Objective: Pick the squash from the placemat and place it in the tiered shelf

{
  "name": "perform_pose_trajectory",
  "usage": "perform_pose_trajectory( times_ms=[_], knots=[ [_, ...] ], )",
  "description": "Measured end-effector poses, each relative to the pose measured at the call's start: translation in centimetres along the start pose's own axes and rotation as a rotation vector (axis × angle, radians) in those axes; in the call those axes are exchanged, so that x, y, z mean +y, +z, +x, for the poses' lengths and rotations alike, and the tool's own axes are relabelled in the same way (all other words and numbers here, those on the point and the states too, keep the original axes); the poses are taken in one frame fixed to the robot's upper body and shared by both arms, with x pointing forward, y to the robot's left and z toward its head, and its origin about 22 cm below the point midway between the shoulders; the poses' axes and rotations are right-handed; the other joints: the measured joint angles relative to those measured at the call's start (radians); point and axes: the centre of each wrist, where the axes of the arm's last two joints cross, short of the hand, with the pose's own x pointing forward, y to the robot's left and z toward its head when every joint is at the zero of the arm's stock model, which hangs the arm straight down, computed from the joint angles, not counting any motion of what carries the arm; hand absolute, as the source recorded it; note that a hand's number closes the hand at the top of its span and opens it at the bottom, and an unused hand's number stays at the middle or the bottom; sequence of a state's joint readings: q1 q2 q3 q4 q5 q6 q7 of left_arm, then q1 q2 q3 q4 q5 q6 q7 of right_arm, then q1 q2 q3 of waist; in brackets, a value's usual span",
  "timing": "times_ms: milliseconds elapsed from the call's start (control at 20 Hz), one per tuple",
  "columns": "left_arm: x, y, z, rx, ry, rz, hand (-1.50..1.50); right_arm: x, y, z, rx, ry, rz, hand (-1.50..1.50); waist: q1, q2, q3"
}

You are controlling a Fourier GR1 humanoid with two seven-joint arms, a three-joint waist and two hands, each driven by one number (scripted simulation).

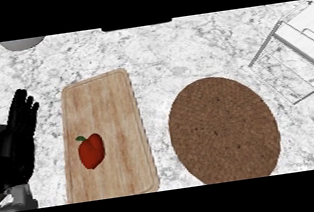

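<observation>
My left hand rests at the left edge, fingers straight and spread, holding nothing; my right hand is out of sight. I see no squash on the brown placemat, so I risk grabbing the red pepper on the cutting board for the shelf.

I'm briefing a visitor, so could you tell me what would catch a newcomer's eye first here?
Probably the red pepper lying on the wooden cutting board, left of centre. Next, the round brown placemat to its right, with nothing on it, and the white tiered shelf at the upper right.
</observation>
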State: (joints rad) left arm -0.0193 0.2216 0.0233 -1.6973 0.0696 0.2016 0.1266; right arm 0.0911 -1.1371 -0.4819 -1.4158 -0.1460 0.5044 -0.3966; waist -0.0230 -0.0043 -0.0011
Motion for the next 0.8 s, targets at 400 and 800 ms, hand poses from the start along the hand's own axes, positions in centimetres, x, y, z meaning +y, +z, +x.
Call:
perform_pose_trajectory(
  times_ms=[400, 800],
  knots=[
    [-1.0, -0.8, 0.2, -0.016, -0.003, -0.033, 0.00, -2.4, -1.5, -1.1, 0.060, -0.028, -0.107, 1.50, 0.032, 0.006, 0.001],
    [-0.9, -1.7, 1.0, -0.019, -0.004, -0.046, 0.00, -0.4, -6.1, -3.0, 0.084, -0.075, -0.162, 1.50, 0.046, 0.009, 0.001]
  ],
)
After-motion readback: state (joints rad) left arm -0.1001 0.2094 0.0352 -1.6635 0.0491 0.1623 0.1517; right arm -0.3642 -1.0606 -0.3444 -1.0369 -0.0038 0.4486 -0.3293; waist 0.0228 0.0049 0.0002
